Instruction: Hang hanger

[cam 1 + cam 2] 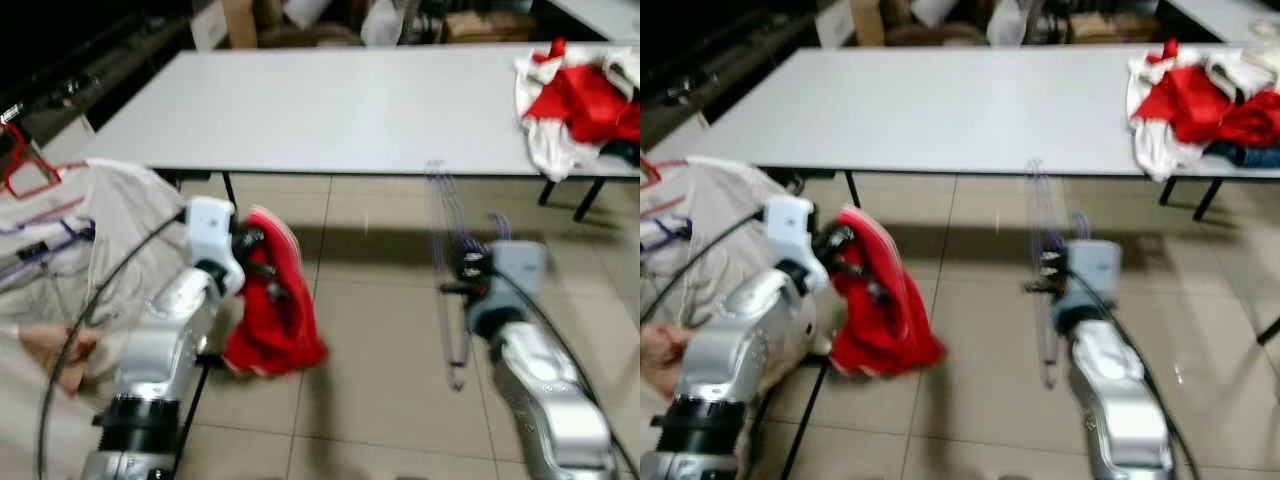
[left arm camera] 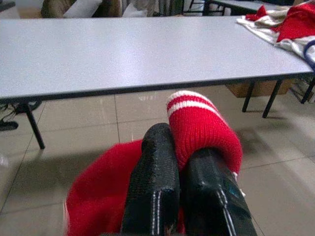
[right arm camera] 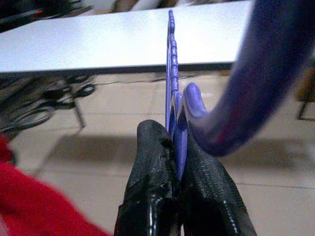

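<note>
A long white table ran across the far side of the scene, standing on a beige tiled floor. At the table's right end lay a heap of red and white clothes. On the robot's left, low down, a pale cloth-covered surface carried a red hanger and a couple of others too blurred to make out.

Left arm reached forward over the floor, short of the table. Left gripper was closed, its two black fingers pressed together on a red knitted garment. The garment hung down in a bunch below the gripper; a ribbed cuff with two white stripes folded up over the fingertips in the left wrist view.

Right arm stretched out on the right, also short of the table. Right gripper was closed on a purple hanger, fingers pinching the thin plastic between them. The hanger was held in the air above the tiles, edge-on and roughly upright, blurred in both eye views. Its notched bar ran away from the fingertips towards the table; its thick curved hook arched close past the wrist camera. Hanger and red garment were well apart, neither touching the table.
</note>
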You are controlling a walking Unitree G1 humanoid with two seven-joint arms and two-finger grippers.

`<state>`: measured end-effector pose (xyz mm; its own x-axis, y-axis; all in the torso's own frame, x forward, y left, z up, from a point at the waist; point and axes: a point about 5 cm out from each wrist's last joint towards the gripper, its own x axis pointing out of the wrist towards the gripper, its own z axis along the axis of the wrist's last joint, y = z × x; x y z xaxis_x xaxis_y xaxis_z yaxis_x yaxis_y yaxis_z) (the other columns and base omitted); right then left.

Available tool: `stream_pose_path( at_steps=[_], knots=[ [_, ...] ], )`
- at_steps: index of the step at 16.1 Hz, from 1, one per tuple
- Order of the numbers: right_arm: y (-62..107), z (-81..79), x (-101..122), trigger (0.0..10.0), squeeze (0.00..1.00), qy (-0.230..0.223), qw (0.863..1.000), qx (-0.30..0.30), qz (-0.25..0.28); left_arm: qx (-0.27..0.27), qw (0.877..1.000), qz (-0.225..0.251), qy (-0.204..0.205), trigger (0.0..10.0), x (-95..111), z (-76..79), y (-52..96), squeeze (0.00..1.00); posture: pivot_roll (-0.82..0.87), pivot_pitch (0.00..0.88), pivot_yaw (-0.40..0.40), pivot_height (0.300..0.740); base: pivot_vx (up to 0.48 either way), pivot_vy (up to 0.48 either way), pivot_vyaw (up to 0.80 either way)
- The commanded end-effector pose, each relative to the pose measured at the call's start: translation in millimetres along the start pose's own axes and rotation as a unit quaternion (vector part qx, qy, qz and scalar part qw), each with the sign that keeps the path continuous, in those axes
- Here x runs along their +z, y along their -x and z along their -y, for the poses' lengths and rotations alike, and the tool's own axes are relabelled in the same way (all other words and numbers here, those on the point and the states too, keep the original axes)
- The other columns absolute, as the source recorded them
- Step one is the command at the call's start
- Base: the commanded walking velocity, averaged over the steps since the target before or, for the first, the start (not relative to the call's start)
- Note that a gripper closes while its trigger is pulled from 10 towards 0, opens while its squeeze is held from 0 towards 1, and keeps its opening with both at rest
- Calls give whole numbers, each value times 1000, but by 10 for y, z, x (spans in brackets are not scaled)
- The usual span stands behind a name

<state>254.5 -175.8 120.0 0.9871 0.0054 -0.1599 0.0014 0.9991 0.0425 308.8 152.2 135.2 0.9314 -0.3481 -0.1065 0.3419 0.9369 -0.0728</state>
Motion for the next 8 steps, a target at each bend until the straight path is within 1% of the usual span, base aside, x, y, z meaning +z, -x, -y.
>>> stream_pose_path(
  at_steps=[1, 5, 8],
  knots=[
    [-22, -71, 34, 10000, 0, -3, 1000, 12, 8, 11, 1000, 23, -15, 10000, 126, -79, 9, 0, -56, 18, 77, 740, 349, 0, 0],
    [-61, -102, 43, 10000, 0, -1, 1000, 22, 10, 15, 999, 24, -18, 10000, 138, -101, 33, 0, -37, 18, 69, 740, 346, 0, 0],
    [-72, -120, 39, 10000, 0, 0, 1000, 24, 11, 16, 999, 25, -21, 10000, 150, -118, 24, 0, -37, 15, 74, 740, 347, 0, 0]
  ],
)
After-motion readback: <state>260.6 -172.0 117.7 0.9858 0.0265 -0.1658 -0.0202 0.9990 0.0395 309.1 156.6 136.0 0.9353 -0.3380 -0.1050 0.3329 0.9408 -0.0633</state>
